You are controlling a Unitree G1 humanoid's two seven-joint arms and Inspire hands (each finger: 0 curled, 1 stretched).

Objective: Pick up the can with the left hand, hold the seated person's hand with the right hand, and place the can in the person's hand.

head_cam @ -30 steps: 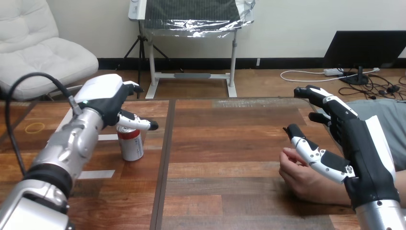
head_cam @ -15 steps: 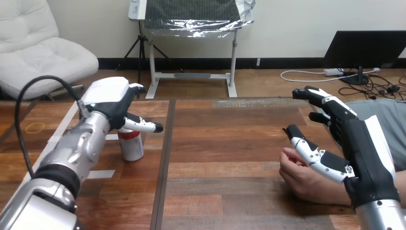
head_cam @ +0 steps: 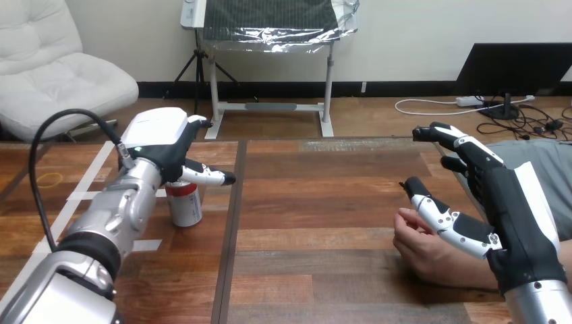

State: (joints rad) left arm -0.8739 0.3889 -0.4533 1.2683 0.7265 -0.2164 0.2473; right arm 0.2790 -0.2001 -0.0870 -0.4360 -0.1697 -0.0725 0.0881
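**Head view.** My left hand [head_cam: 160, 140] hung over the can [head_cam: 184, 206] with fingers straight and apart and the thumb reaching rightward past the can's top. It gripped nothing, and I could not tell whether the palm touched the lid. The can stood upright on the desk [head_cam: 324, 202], left of the central seam and beneath that hand. My right hand [head_cam: 512, 216] was at the desk's right side, fingers extended and spread, holding nothing. Its thumb lay above the person's hand [head_cam: 421, 250], which rested on the desk with fingers loosely curled. I could not tell whether the two touched. The can and the person's hand were well apart.
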